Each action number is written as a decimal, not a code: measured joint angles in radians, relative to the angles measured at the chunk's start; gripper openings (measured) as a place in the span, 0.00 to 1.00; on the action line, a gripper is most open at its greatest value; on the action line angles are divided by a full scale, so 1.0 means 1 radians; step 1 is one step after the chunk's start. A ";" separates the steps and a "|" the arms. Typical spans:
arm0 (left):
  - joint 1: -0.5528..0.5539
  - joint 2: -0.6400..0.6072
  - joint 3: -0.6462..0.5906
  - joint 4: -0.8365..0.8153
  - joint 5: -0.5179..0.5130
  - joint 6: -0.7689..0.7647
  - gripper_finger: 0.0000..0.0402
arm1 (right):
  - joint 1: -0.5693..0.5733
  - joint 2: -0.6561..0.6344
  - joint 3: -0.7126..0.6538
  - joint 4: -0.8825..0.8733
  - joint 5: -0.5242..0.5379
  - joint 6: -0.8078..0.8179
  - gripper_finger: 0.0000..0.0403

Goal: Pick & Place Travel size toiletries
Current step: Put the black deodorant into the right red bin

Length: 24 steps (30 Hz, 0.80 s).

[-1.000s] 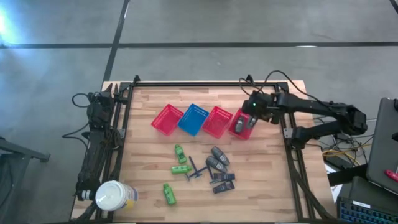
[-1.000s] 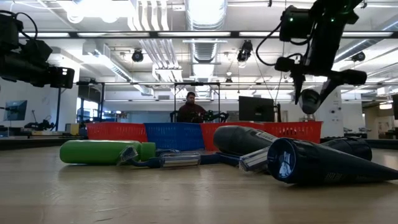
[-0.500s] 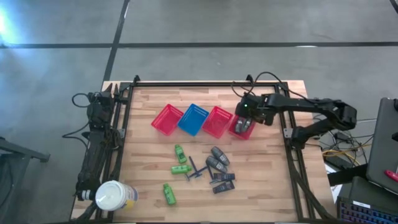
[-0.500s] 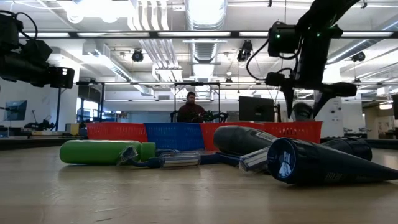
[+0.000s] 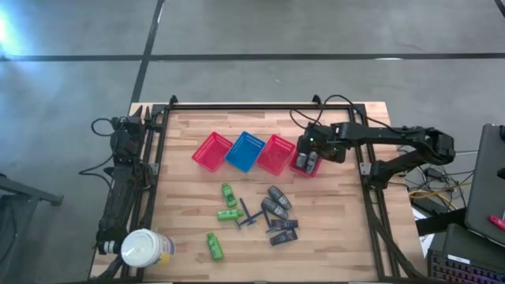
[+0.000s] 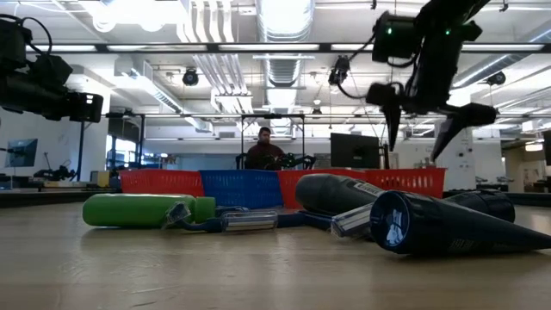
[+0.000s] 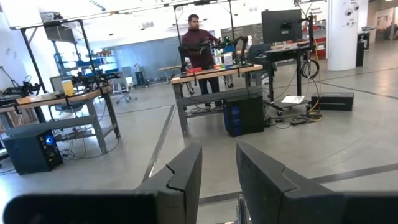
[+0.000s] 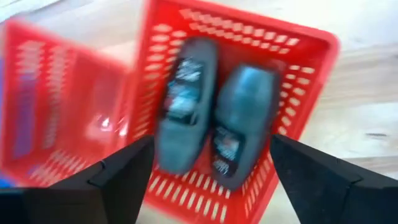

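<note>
Dropped grey container point(image 8: 239, 124) into rightmost red basket point(image 8: 311, 81), right gripper point(image 8: 208, 165) now released; light, stiff, slick—grab mid-body.

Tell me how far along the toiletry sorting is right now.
Done: two dark grey containers lie in the rightmost red basket. In hand: nothing; the right gripper hangs open above them. The left gripper waits off-table. Left: green bottles, razor, grey containers, black tubes.

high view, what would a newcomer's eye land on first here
The right gripper hangs open over the far-right red basket, where two grey containers lie side by side. Nearer the table's front sits a loose cluster of green bottles and more grey containers, with a white jar at the front-left corner.
</note>
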 joint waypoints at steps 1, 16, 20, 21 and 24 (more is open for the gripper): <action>0.000 0.000 0.000 0.000 0.000 0.000 0.26 | 0.013 -0.006 0.010 0.003 0.000 -0.026 0.80; 0.000 0.000 0.000 0.000 0.000 0.000 0.26 | 0.281 0.288 0.294 0.020 -0.081 -0.421 0.80; 0.000 0.000 0.000 0.000 0.000 0.000 0.26 | 0.305 0.410 0.387 -0.005 -0.123 -0.506 0.76; 0.000 0.000 0.000 0.000 0.000 0.000 0.26 | 0.309 0.438 0.403 -0.008 -0.142 -0.518 0.74; 0.000 0.000 0.000 0.000 0.000 0.000 0.26 | 0.326 0.518 0.454 -0.023 -0.177 -0.526 0.71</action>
